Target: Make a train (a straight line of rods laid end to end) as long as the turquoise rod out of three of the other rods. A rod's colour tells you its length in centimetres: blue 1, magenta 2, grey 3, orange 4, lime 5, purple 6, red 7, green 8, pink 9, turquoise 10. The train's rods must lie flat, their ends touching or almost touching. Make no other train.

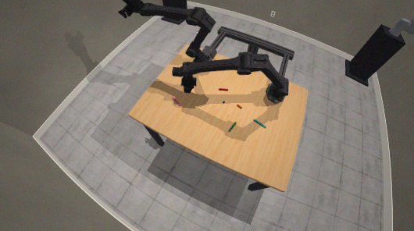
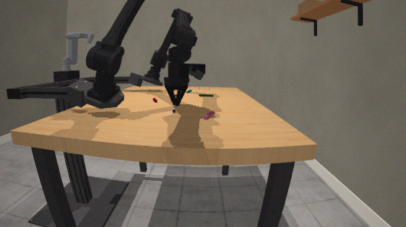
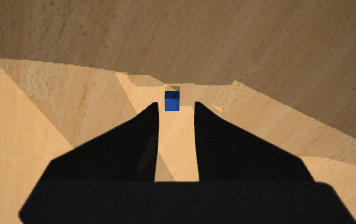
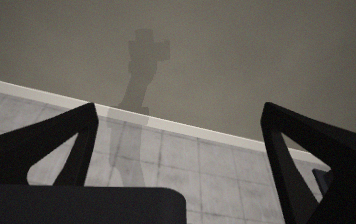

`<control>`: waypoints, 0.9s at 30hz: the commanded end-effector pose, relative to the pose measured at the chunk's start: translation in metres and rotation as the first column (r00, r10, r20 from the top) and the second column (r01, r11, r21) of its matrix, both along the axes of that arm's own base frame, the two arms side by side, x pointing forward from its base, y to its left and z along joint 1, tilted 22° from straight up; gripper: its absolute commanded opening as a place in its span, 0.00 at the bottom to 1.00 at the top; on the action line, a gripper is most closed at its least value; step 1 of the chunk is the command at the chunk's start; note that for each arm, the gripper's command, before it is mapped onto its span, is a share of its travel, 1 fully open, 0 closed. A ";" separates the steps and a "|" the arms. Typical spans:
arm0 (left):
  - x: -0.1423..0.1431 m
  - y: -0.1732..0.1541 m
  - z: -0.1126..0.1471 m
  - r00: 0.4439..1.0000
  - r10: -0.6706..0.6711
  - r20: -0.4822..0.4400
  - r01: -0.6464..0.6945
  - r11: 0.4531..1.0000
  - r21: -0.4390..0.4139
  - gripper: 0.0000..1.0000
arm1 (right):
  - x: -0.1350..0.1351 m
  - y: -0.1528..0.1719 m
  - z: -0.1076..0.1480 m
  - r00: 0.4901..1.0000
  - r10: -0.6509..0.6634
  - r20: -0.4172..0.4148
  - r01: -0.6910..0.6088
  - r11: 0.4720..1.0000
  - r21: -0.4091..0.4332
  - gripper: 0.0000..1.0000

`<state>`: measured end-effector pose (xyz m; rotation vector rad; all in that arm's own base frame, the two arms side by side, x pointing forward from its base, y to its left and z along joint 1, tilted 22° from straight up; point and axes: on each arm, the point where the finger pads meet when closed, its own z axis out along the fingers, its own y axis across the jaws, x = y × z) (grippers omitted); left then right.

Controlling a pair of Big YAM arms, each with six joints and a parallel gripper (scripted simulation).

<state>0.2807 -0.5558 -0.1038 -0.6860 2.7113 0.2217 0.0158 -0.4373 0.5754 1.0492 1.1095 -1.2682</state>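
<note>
My left gripper (image 1: 187, 90) (image 2: 176, 104) (image 3: 176, 111) is partly open and empty, pointing down above the table. The blue rod (image 1: 223, 102) (image 2: 174, 111) (image 3: 171, 101) lies on the table, seen just beyond its fingertips in the left wrist view. The red rod (image 1: 223, 89) (image 2: 155, 100), orange rod (image 1: 239, 106), green rod (image 1: 233, 126) (image 2: 206, 95), turquoise rod (image 1: 259, 123) (image 2: 189, 91) and pink rod (image 1: 176, 101) (image 2: 209, 115) lie flat and apart. My right gripper (image 1: 124, 14) (image 4: 179, 112) is wide open and empty, out beyond the table; it is outside the exterior view.
A dark metal frame bears both arm bases along the back side of the wooden table. The left arm reaches across above the table. Arm shadows fall over the pink rod's area. Black pedestals stand on the floor behind.
</note>
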 end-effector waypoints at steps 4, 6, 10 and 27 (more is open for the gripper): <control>0.009 0.010 -0.017 1.000 0.009 -0.007 -0.009 1.000 0.022 0.23 | -0.009 0.004 0.046 1.000 -0.018 0.020 0.020 0.996 -0.087 1.00; 0.009 0.010 -0.017 1.000 0.009 -0.007 -0.009 1.000 0.022 0.23 | -0.009 0.004 0.046 1.000 -0.018 0.020 0.020 0.996 -0.087 1.00; 0.009 0.011 -0.017 1.000 0.010 -0.007 -0.010 1.000 0.022 0.23 | -0.009 0.004 0.046 1.000 -0.018 0.020 0.020 0.996 -0.087 1.00; -0.002 0.007 -0.017 1.000 0.011 -0.003 -0.011 1.000 0.016 0.23 | -0.009 0.004 0.046 1.000 -0.018 0.020 0.020 0.996 -0.087 1.00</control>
